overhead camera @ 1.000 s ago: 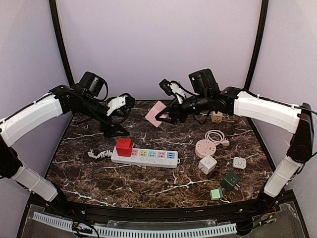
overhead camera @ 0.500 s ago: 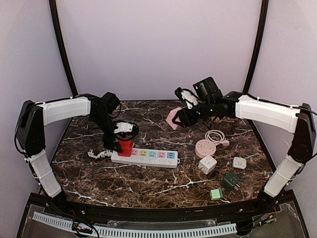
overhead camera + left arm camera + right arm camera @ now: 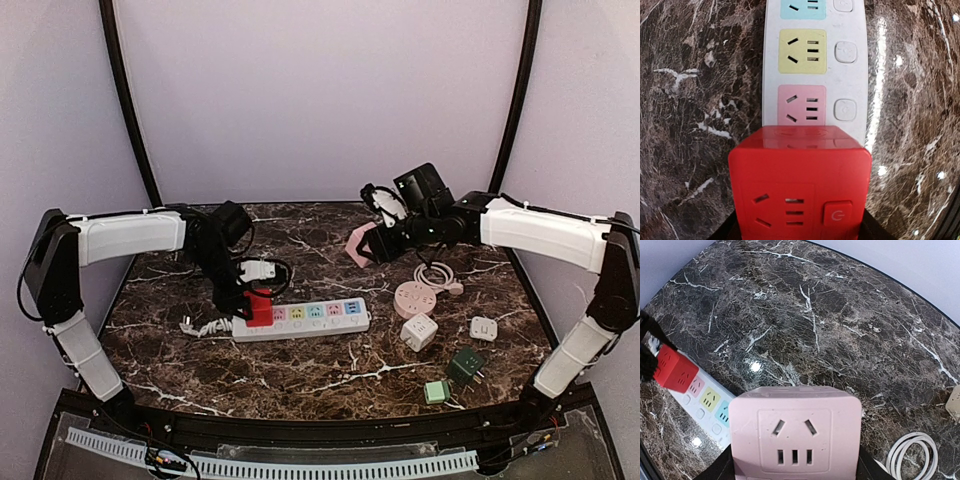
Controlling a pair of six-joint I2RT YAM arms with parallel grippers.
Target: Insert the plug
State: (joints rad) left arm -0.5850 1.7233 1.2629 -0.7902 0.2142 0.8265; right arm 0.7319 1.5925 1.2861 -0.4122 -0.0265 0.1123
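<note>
Red cube plug [image 3: 257, 307] sat on the left end of the white power strip [image 3: 315, 320], right next to the strip's pink socket [image 3: 801, 104]. From the top cam it looked a bit tilted, so I honestly couldn't tell if it was seated all the way. Left gripper [image 3: 253, 298] was clamped on it, and on the left wrist cam you could see the dark fingers [image 3: 729, 232] hugging both sides of the cube. Right gripper [image 3: 372, 243] was up off the marble table [image 3: 330, 372] toward the back, pinching a pink cube [image 3: 357, 243] between its fingers, socket face pointed at its own wrist cam. Over on the right side of the table sat a round pink hub [image 3: 415, 298] with a coiled white cable [image 3: 432, 273] just behind it, a white cube [image 3: 419, 331] in front, plus a small white adapter [image 3: 484, 327], a dark green one [image 3: 464, 364] and a light green one [image 3: 435, 391] nearer the front edge.
</note>
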